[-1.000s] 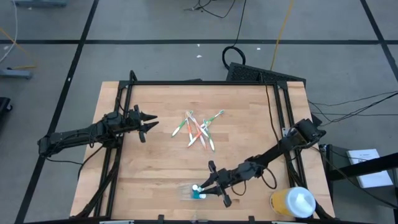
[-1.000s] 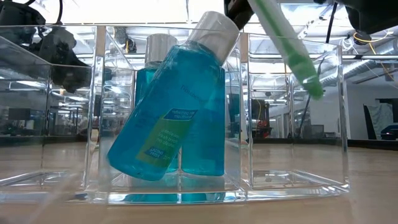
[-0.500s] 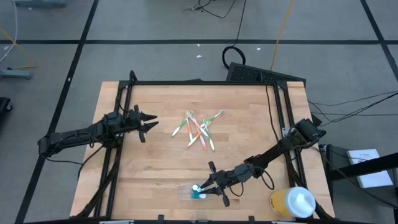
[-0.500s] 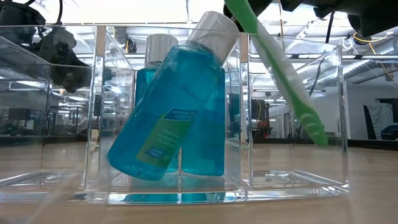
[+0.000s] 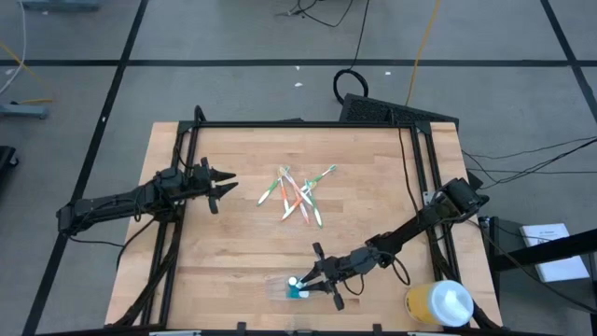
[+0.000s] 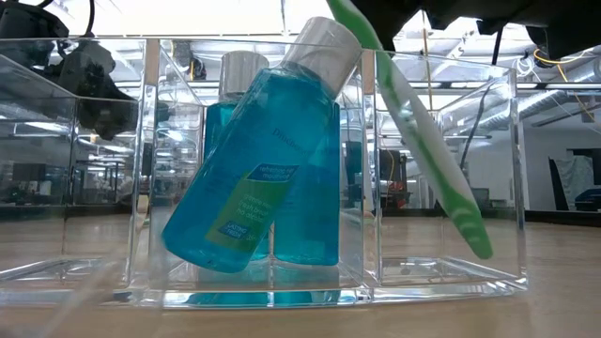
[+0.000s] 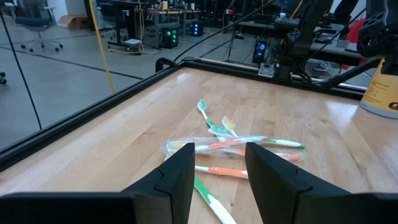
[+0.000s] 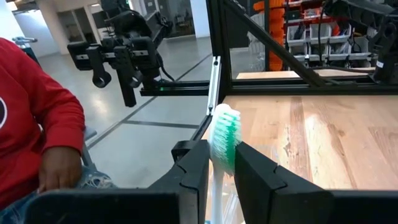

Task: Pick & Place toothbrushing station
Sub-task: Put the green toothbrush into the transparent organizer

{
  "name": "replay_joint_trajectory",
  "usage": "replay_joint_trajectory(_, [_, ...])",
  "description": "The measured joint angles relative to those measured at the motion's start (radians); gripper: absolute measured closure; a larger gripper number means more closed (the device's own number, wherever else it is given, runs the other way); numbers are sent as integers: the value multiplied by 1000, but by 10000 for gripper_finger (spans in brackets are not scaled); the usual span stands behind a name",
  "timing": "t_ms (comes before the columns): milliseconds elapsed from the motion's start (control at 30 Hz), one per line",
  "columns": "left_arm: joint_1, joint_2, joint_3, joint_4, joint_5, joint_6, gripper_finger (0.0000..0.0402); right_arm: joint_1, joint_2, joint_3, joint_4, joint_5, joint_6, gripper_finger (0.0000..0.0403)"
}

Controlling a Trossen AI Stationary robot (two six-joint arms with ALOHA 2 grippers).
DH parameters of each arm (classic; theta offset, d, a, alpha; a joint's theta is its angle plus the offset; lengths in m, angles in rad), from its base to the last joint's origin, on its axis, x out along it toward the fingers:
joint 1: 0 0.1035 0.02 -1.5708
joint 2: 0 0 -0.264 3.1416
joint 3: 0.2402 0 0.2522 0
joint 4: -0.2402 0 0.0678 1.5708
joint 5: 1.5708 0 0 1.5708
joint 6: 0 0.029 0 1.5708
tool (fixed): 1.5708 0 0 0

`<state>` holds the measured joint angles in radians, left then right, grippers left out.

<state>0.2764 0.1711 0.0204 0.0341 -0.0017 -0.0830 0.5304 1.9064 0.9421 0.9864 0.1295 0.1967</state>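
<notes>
Lowering a green toothbrush (image 6: 427, 160) into the toothbrushing station (image 6: 329, 272), right gripper (image 5: 322, 277) clamped on it; station looks light, rigid, slick—grip a wall; left gripper (image 5: 222, 186) idle, half-open.

Grey floor (image 5: 233, 84), black cables (image 5: 350, 86), office chair (image 7: 38, 23), ceiling lights (image 6: 282, 14)

Clear glossy plastic station (image 6: 441, 169) on a smooth pale wood worktop (image 5: 242, 243); matt dark metal frame (image 5: 298, 124).
</notes>
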Motion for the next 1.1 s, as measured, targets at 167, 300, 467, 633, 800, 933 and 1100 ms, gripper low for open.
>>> replay_joint_trajectory(167, [0, 0, 0, 0, 0, 0, 254, 0, 0, 0, -4, 0, 4, 348])
replay_joint_trajectory(300, [0, 0, 0, 0, 0, 0, 254, 0, 0, 0, -5, 3, 5, 348])
replay_joint_trajectory(467, [0, 0, 0, 0, 0, 0, 254, -1, 0, 0, -35, 132, 19, 348])
replay_joint_trajectory(633, [0, 0, 0, 0, 0, 0, 254, -7, 0, 0, -59, 185, 56, 348])
replay_joint_trajectory(800, [0, 0, 0, 0, 0, 0, 254, -19, -1, 0, -66, 184, 137, 348])
replay_joint_trajectory(933, [0, 0, 0, 0, 0, 0, 254, -21, -1, 0, -66, 184, 157, 348])
replay_joint_trajectory(1100, [0, 0, 0, 0, 0, 0, 254, -21, -1, 0, -66, 184, 156, 348])
